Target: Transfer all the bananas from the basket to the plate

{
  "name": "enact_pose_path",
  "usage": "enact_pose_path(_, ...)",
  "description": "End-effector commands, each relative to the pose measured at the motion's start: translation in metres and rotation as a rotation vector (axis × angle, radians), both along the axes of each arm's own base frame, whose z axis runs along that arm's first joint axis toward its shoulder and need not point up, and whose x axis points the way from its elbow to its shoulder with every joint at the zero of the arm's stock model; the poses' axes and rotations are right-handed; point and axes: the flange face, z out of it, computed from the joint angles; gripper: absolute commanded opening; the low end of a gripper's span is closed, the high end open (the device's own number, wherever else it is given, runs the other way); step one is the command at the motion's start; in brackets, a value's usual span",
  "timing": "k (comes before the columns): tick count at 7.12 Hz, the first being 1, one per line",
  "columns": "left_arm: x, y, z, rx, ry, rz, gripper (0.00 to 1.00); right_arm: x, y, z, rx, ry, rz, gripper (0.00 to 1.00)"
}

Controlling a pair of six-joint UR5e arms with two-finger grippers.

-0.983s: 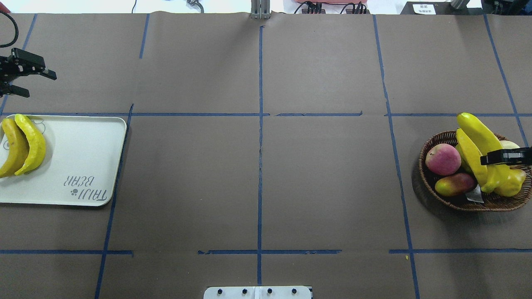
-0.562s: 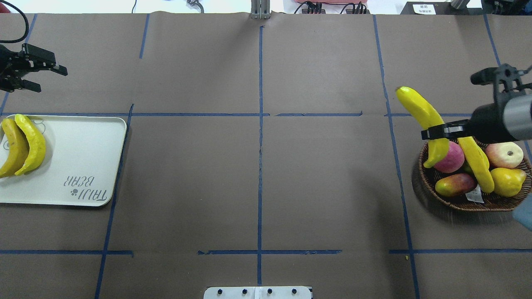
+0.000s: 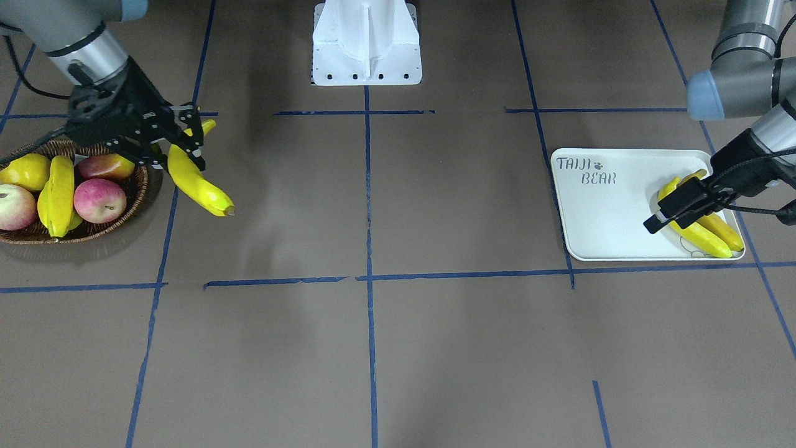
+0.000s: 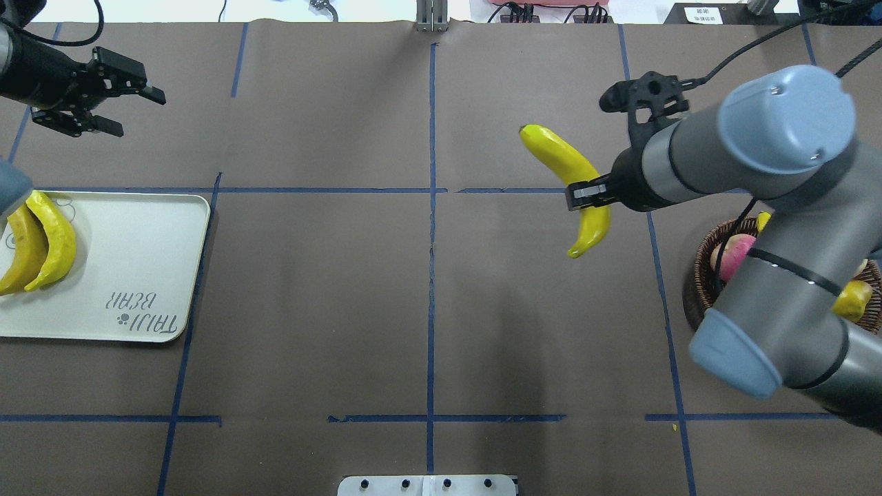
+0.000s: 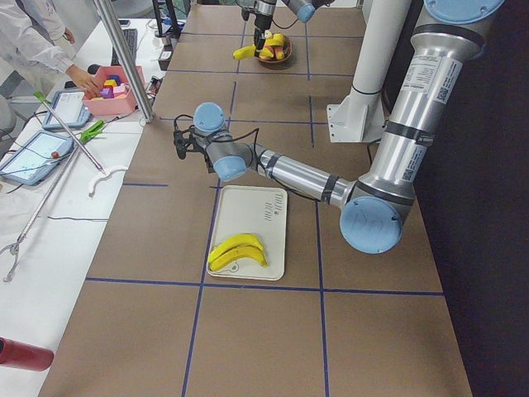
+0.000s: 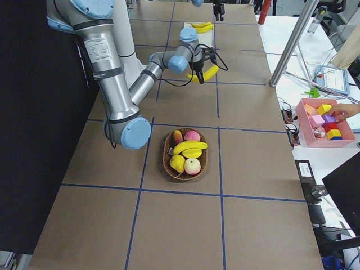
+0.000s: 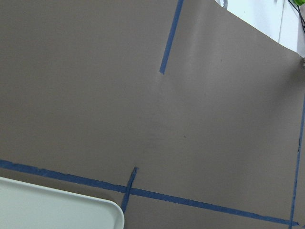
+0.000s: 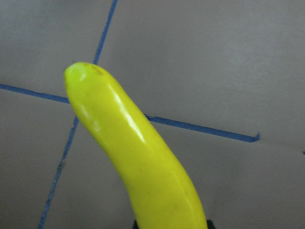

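The right gripper [image 4: 586,196] is clenched on 1 long, curved, glossy yellow banana [image 4: 565,165] and holds it in the air over the brown paper-covered surface [image 4: 427,310], near the middle line of blue tape. It is well apart from the round dark brown wicker basket [image 4: 696,289] and far from the off-white rectangular plate [image 4: 138,262] at the other end.

The main risk is that the banana turns or slides in the grip. Its skin is smooth and shiny, and the jaws hold it not at the middle but closer to the thin stem end, so the longer, heavier part hangs free. A quick swing of the arm could make this part drop or make the fruit slip out onto the surface. The plate also looks hard to reach for this arm. If a hand-over to the left gripper [image 4: 138,114] is needed, which waits with its fingers spread and empty beyond the plate, a bad alignment could let the banana fall. A careless release could also disturb the 2 bananas [image 4: 41,241] already lying side by side at the outer end of the plate.

The long axis of the held banana runs roughly level. The blunt end points away from the robot and a little to its left, and the stem end points back toward the robot. 1 more banana [image 3: 59,193] lies in the basket among other fruit.
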Motion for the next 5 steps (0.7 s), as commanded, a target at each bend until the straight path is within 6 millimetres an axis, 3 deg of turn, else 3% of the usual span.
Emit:
enact_pose_path(1,0.023,-0.006,-0.056,-0.109,0.089,-0.031,1.0,-0.085,-0.01,-0.042,0.055,0.058,0.008,0.03)
enact_pose_path(3,0.041,-0.007,-0.089,-0.194,0.136,-0.042,1.0,-0.136,-0.007,-0.073,0.134,0.153,0.034,0.03)
enact_pose_path(4,0.057,-0.003,-0.107,-0.236,0.161,-0.034,1.0,-0.15,0.007,-0.103,0.218,0.233,0.0,0.03)
enact_pose_path(5,0.082,0.002,-0.117,-0.317,0.173,-0.019,1.0,-0.166,0.015,-0.118,0.244,0.248,0.013,0.02)
